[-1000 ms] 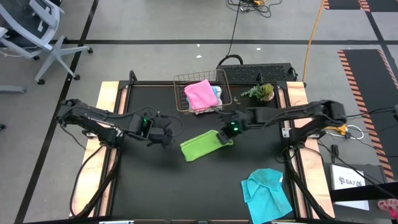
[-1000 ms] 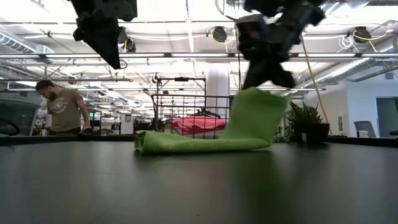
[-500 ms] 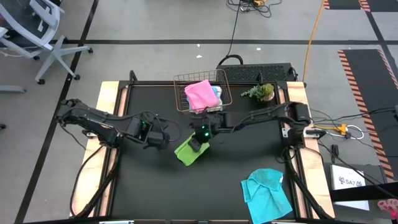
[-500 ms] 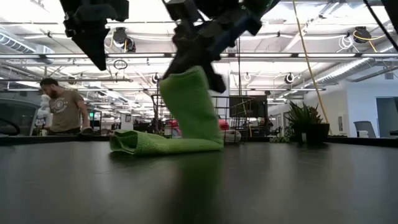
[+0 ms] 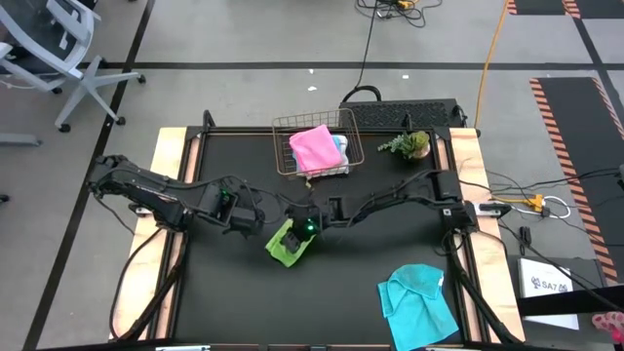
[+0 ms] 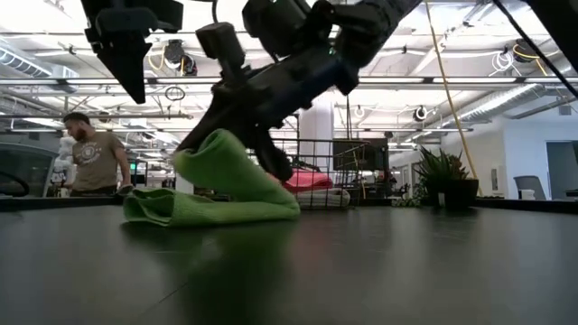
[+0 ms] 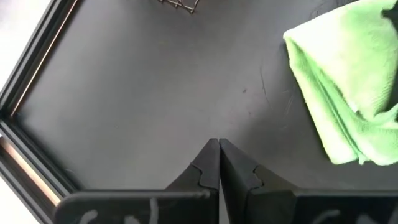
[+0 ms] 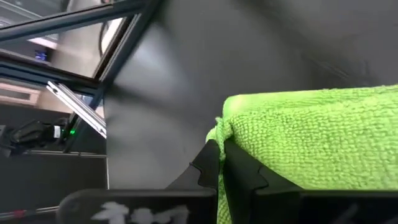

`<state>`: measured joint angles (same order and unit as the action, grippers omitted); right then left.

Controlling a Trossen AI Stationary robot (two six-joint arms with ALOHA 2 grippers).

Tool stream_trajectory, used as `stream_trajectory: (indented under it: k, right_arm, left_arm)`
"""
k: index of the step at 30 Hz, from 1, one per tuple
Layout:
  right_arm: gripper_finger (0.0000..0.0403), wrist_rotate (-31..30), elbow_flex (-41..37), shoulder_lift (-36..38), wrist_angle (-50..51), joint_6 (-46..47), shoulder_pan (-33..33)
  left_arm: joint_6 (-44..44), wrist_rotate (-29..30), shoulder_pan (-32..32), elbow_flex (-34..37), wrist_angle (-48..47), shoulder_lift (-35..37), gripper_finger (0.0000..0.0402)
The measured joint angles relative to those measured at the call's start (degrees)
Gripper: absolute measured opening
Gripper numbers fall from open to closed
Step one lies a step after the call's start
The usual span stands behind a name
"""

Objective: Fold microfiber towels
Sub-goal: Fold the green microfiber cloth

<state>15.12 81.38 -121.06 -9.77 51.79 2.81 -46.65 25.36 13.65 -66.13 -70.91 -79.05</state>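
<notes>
A lime green microfiber towel lies left of the table's middle, doubled over on itself; the low view shows a raised hump over its flat lower layer. My right gripper reaches in from the right and is shut on it. My left gripper hangs shut just left of the towel, above the table, touching nothing. A cyan towel lies crumpled at the near right. A pink towel and a blue one rest in the wire basket. My right gripper pinches an edge of the green towel between its two fingers. It comes slanting down from the table's right side. The held end is carried over the rest of the towel, which lies on the table.
The copper wire basket stands at the far middle, and a small potted plant stands to its right. Bare black table surface spreads along the near left. In the low view a person stands in the room behind the table.
My right gripper has swept toward the table's left edge and come down, carrying the green towel's held end over the rest. The towel, stretched out long before, is now folded over into a shorter bundle and has slid somewhat leftward. My left gripper has stayed shut.
</notes>
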Motion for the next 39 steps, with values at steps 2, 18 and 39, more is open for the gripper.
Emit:
stream_trajectory:
  k: [2,18,39]
  right_arm:
    - [0.0002,0.04,0.0,-1.04,-2.74,-0.24,0.0]
    - [0.0146,4.07,-0.02,-1.24,-12.27,-4.58,2.16]
    - [0.0048,-2.65,-0.02,0.87,5.65,-15.42,1.09]
  left_arm:
    - [0.0,-0.28,0.0,0.0,-0.02,0.0,0.0003]
    - [1.14,-1.08,-0.02,0.02,-0.04,0.0,0.0013]
    - [-0.07,-1.05,-0.02,0.02,0.76,0.0,0.0011]
